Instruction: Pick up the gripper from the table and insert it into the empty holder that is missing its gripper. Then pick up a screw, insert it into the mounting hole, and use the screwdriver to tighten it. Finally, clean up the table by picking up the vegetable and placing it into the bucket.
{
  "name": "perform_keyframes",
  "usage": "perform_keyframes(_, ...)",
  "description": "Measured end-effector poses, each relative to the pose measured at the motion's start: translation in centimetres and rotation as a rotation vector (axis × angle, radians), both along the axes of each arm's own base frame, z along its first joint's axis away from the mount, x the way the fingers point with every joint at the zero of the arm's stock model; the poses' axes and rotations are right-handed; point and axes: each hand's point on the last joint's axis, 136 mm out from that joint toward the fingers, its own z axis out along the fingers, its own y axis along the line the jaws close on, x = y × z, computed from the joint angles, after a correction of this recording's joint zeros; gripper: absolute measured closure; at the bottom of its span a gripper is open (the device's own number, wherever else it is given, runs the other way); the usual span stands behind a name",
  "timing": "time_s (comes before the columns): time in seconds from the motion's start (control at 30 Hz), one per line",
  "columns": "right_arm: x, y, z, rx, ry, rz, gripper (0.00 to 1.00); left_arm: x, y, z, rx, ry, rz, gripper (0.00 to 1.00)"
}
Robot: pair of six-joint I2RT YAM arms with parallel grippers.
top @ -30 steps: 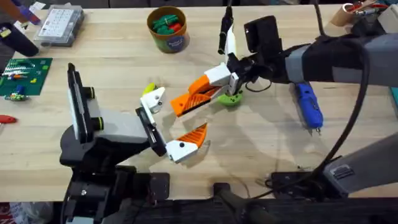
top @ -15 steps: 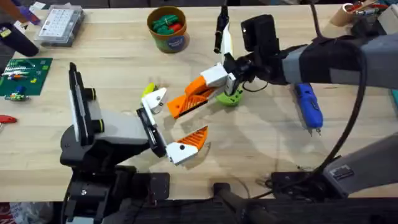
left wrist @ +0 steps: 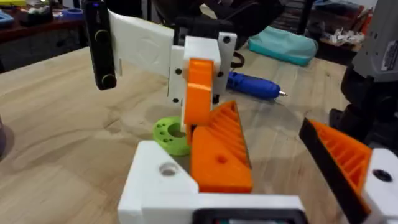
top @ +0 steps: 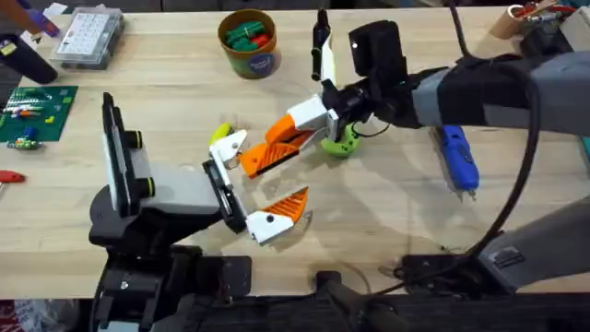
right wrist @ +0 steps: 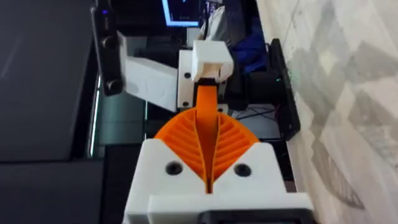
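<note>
— Right gripper (top: 293,134) is reaching across the middle of the table, clamped tight on the orange gripper piece (top: 258,157)!

— And where's that piece now?

— Its far end is right up against the holder (top: 229,148), the bare white block on the left gripper (top: 251,184). From the left wrist camera the wedge touches the block, just beside the mounting hole (left wrist: 166,168). Whether it's properly seated, I can't tell.

— What about the left one?

— Spread wide, gripping nothing. Its other block carries an orange finger (top: 290,203), well apart from the holder.

— The screwdriver?

— Blue (top: 458,157), lying flat on the wooden table (top: 387,212), close by the right arm's forearm. A green disc with holes (top: 341,145) sits just beside the right gripper.

— And the bucket?

— Standing upright near the far edge (top: 251,57), well apart from both grippers, with green and red things inside. A small yellow-green item (top: 220,133) lies just beside the holder.
</note>
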Motion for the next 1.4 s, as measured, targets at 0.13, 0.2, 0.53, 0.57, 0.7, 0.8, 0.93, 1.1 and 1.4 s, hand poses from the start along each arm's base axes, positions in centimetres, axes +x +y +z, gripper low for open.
perform_keyframes(0.13, 0.17, 0.07, -0.13, -0.01, 0.002, -0.011, 0.986, -0.01, 0.0, 0.0, 0.0, 0.0, 0.0, 0.015)
perform_keyframes(0.2, 0.31, 0.02, -0.17, -0.012, 0.002, -0.017, 0.986, 0.0, 0.0, 0.0, 0.0, 0.0, 0.0, 0.015)
perform_keyframes(0.53, 0.45, -0.4, 0.12, 0.001, 0.009, -0.011, 0.986, -0.01, 0.0, 0.0, 0.0, 0.0, 0.0, 0.015)
perform_keyframes(0.57, 0.45, -0.4, 0.12, 0.001, 0.009, -0.011, 0.986, -0.01, 0.0, 0.0, 0.0, 0.0, 0.0, 0.015)
perform_keyframes(0.7, 0.46, -0.4, 0.11, -0.004, 0.02, -0.012, 0.986, -0.01, 0.0, 0.0, 0.0, 0.0, 0.0, 0.014)
perform_keyframes(0.8, 0.46, -0.4, 0.11, -0.008, 0.027, -0.013, 0.986, -0.01, 0.0, 0.0, 0.0, 0.0, 0.0, 0.014)
perform_keyframes(0.93, 0.47, -0.39, 0.1, -0.009, 0.029, -0.013, 0.986, -0.01, 0.0, -0.01, 0.0, 0.0, 0.0, 0.014)
perform_keyframes(1.1, 0.47, -0.39, 0.1, -0.009, 0.03, -0.013, 0.986, -0.01, 0.0, 0.0, 0.0, 0.0, 0.0, 0.015)
perform_keyframes(1.4, 0.47, -0.39, 0.1, -0.01, 0.032, -0.013, 0.986, -0.01, 0.0, 0.0, 0.0, 0.0, 0.0, 0.015)
